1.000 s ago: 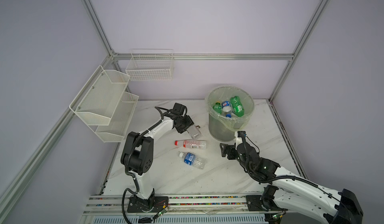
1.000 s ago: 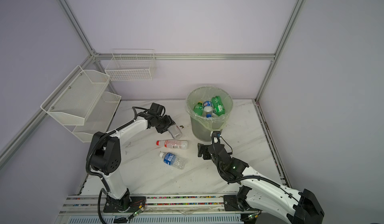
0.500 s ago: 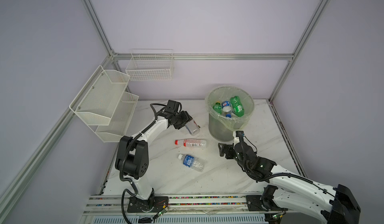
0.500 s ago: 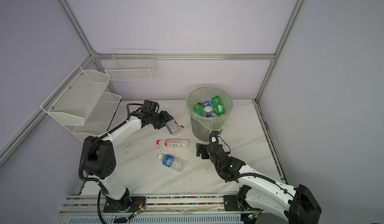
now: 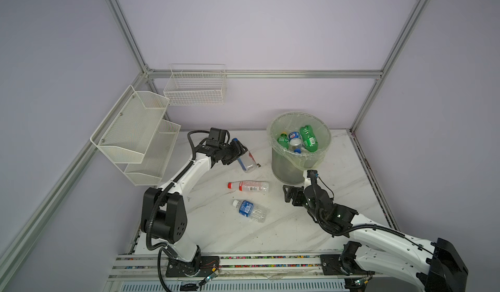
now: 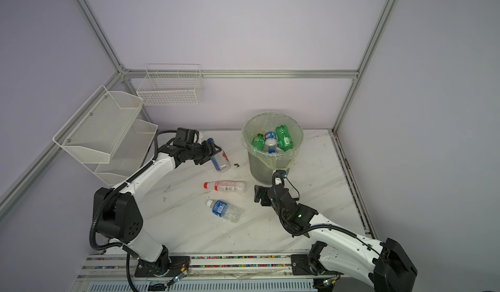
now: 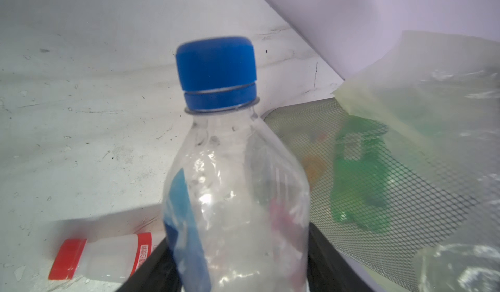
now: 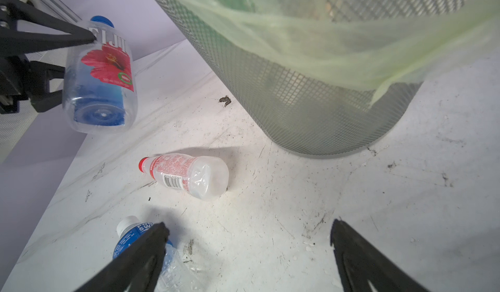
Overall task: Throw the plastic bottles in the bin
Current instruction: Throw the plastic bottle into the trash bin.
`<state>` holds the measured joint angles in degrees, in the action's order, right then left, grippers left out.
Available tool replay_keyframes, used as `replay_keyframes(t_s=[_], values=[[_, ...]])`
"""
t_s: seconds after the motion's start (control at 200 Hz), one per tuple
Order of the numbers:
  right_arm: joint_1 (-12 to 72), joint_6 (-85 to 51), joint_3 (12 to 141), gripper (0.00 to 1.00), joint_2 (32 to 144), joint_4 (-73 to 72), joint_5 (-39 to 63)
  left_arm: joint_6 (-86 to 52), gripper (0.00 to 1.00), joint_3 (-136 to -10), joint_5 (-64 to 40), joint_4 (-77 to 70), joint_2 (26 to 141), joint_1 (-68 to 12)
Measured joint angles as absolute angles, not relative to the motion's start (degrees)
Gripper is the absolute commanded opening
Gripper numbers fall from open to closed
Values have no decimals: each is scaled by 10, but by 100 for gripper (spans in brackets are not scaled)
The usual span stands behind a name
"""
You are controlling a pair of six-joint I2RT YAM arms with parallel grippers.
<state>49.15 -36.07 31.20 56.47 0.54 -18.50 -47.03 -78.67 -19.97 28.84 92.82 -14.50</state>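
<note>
Middle of the left wrist view is all blue-capped bottle [image 7: 232, 185]: clear, with a blue and red label, clamped round its body by the left gripper [image 5: 237, 152]. From above, calling the back wall 12 o'clock, that bottle hangs tilted off the table [image 5: 216, 231]. Its cap is aimed at about 11 o'clock and its base slants down toward 5. It sits at 9 o'clock of the bin [image 5: 284, 166], beside it and not over it.

Two more bottles lie flat on the marble. A red-capped bottle [image 5: 248, 186] is near the middle with its cap toward 9 o'clock. A white-capped bottle [image 5: 250, 210] with a blue label is at its 6 o'clock, close but not touching.

The bin stands at roughly 1 o'clock on the table, bag [image 5: 307, 163] folded over the rim. Inside are two green bottles [image 5: 308, 139] and a blue-labelled bottle [image 5: 294, 136], plus more I can't make out.

Right gripper [image 8: 249, 224] is spread wide with nothing in it, at the bin's 6 o'clock and 3 o'clock of the red-capped bottle.

Mesh baskets [image 5: 130, 131] and a wire basket [image 5: 194, 87] hang on the walls around 10 and 11 o'clock.
</note>
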Motion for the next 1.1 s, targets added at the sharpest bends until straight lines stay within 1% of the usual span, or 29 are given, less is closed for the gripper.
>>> replay_keyframes(t_s=[0.53, 0.735, 0.905, 1.095], values=[[491, -383, 305, 97, 563, -7, -192, -423, 65, -784, -214, 308, 814, -99], [491, -387, 305, 97, 562, -7, -199, -409, 65, -784, -240, 304, 772, -88], [491, -394, 303, 97, 562, -8, -203, -407, 65, -775, -270, 253, 736, -85], [491, -395, 302, 97, 564, -10, -208, -412, 65, -715, -314, 155, 678, -81]])
